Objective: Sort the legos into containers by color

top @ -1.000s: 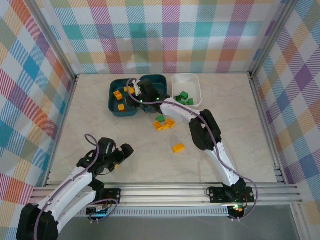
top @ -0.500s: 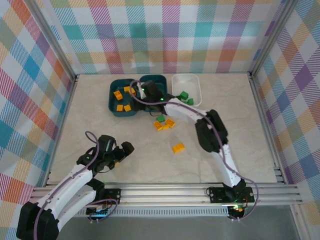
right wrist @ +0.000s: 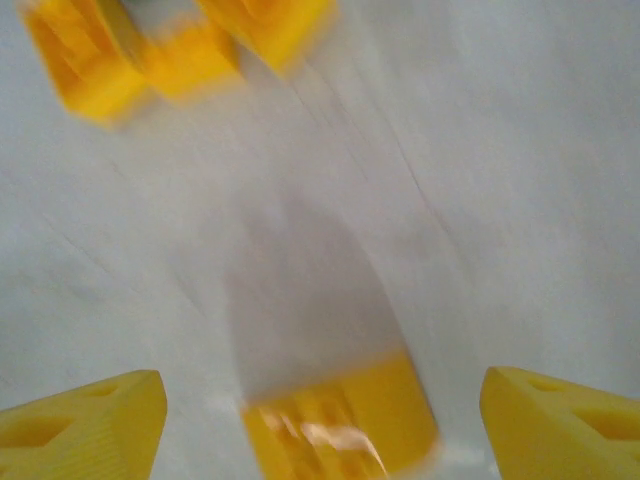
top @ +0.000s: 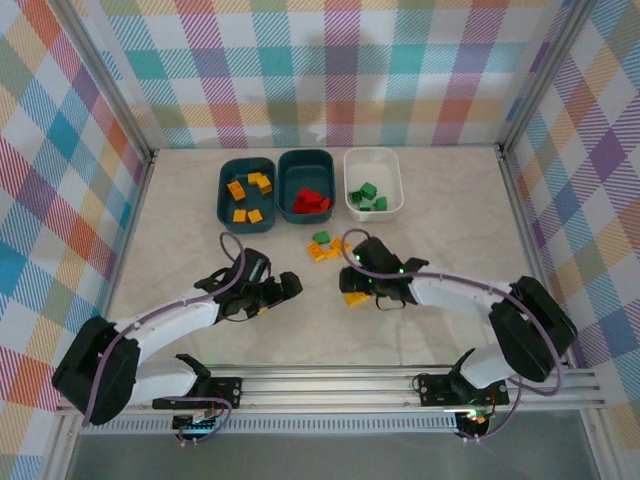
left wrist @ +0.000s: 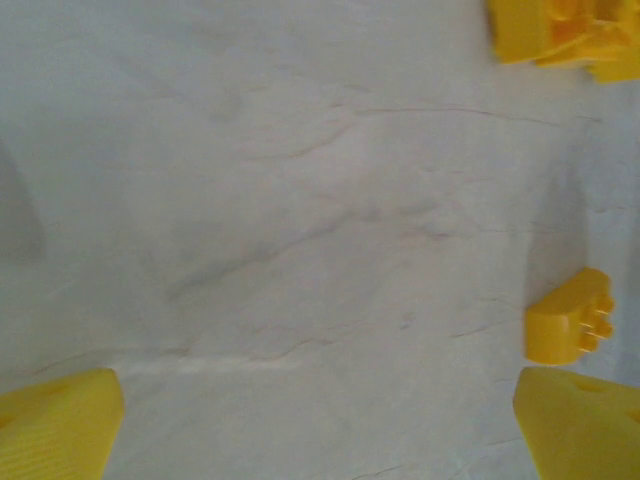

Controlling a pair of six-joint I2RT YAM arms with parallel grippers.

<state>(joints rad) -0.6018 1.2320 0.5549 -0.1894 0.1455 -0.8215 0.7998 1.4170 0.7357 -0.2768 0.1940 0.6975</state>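
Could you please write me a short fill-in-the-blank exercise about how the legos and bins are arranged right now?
The legos in the white bin are all ___.
The red legos lie in the ___ container of the row.
The right pincer stands open over a loose brick coloured ___.
Missing words: green; middle; yellow.

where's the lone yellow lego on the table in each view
Top external: lone yellow lego near picture centre.
Left wrist: right edge, low, likely the same one.
Right wrist: bottom centre, blurred.
Shared landmark: yellow lego cluster.
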